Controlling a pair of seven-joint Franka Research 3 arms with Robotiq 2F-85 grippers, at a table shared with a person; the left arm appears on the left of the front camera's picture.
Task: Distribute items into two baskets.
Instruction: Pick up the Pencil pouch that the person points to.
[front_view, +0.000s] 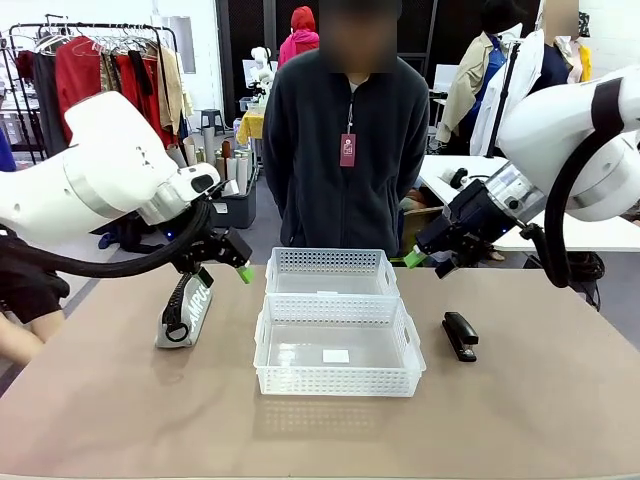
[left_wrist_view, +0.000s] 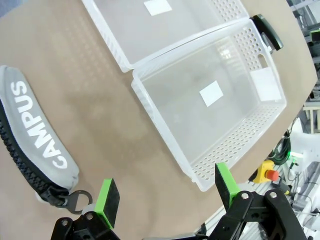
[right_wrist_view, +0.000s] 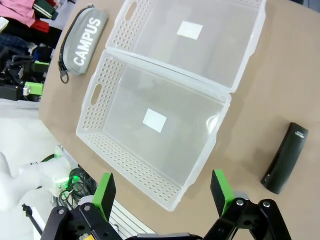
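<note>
Near basket (front_view: 338, 384) and far basket (front_view: 332, 271) touch mid-table, both empty, with the CAMPUS pouch (front_view: 187, 311) to their left and the black stapler (front_view: 460, 335) to their right. Farther back, the left gripper (front_view: 226, 270) hangs over the pouch and the right gripper (front_view: 428, 262) hangs beyond the stapler, both with jaws apart and empty. An off-centre descent could topple the pouch.

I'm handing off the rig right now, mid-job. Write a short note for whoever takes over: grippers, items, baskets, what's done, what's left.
Left gripper: open, holding nothing, hanging close by the pouch.
Right gripper: open, holding nothing, raised off the table near the right end of the far basket.
The pouch lies on the table left of the baskets. The stapler lies on the table right of the near basket.
Neither basket holds an item yet.
Done: nothing placed.
Left: likely pouch into one basket, stapler into the other.
</note>
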